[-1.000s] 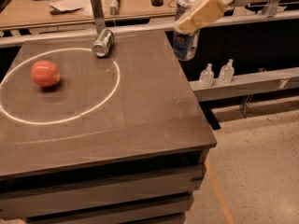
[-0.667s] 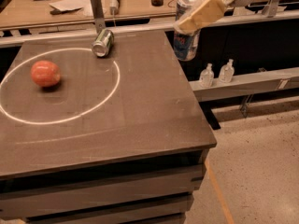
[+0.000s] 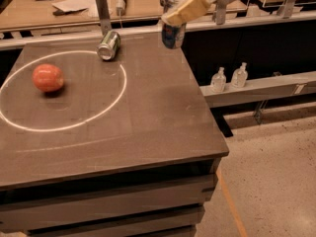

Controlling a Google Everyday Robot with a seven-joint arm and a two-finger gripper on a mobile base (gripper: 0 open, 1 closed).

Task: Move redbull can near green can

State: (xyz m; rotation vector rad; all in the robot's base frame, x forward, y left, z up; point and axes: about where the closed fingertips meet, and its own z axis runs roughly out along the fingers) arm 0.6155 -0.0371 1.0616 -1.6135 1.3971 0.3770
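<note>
The redbull can, slim and silver-blue, hangs in my gripper above the table's far right part. The pale fingers are shut on its upper half, and the can is off the surface. The green can lies on its side at the back of the table, on the white circle's far edge. It is well to the left of the held can and apart from it.
A red apple sits inside the white circle on the dark table. Two small clear bottles stand on a low shelf to the right. A cluttered wooden bench runs behind. The table's right edge drops to the floor.
My gripper has carried the redbull can to the left, from the table's right edge in over the table, nearer the green can. The green can and the apple have not moved.
</note>
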